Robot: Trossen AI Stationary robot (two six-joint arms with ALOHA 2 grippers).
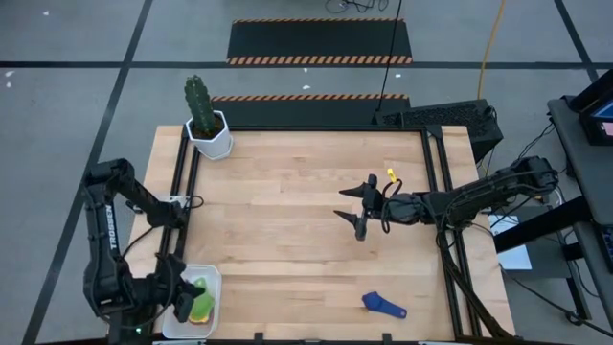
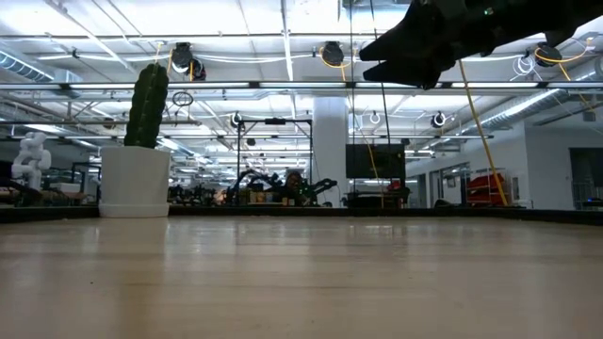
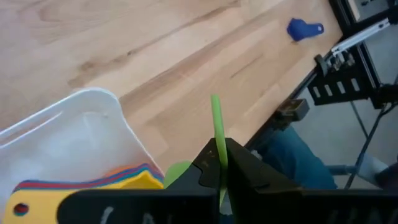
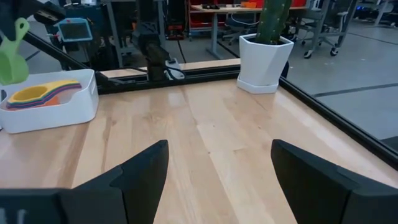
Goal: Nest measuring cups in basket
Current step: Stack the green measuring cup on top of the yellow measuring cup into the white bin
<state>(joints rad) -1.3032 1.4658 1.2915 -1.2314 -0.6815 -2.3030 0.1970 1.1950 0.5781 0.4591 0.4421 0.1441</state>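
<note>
pincer [image 3: 219, 171] of the left arm clamped on the green cup's [image 4: 12, 56] handle above the basket [image 1: 213, 278] of nested cups, so lowering it in seems next; right pincer [image 1: 361, 207] apart mid-worktop, dark blue cup [image 1: 383, 305] waiting

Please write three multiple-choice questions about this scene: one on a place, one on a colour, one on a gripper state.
1. Where does the dark blue measuring cup lie?
A. in the basket
B. on the table, near the edge by the right arm's side
C. beside the cactus pot

2. What colour is the cup held by the left gripper?
A. green
B. red
C. orange

3. How is the right gripper?
A. shut on a cup
B. open and empty
C. inside the basket

Key: 1 B, it lies alone on the wood; 2 A, a green measuring cup hangs above the basket; 3 B, its fingers are spread with nothing between.
</note>
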